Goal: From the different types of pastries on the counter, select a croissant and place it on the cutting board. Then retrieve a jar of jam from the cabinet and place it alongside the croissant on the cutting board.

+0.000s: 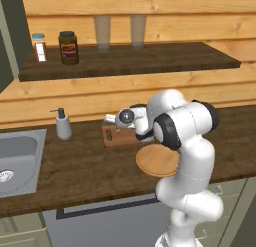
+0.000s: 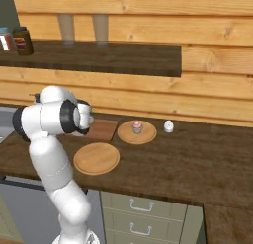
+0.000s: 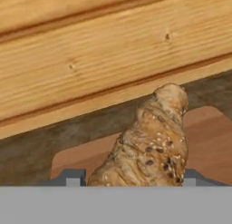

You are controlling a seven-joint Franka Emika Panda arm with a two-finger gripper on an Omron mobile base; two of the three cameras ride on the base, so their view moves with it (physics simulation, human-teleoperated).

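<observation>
Fingers (image 3: 74, 177) grip the croissant (image 3: 152, 141) at the frame's bottom centre, held over the cutting board (image 3: 86, 157) on the tabletop (image 3: 31, 150). Judging by this, placing is nearly done; fetching the jam jar from the shelf remains.

Golden flaky croissant (image 3: 152, 141) above reddish-brown cutting board (image 3: 90, 155); pink-frosted cupcake (image 2: 137, 127) aside.
</observation>
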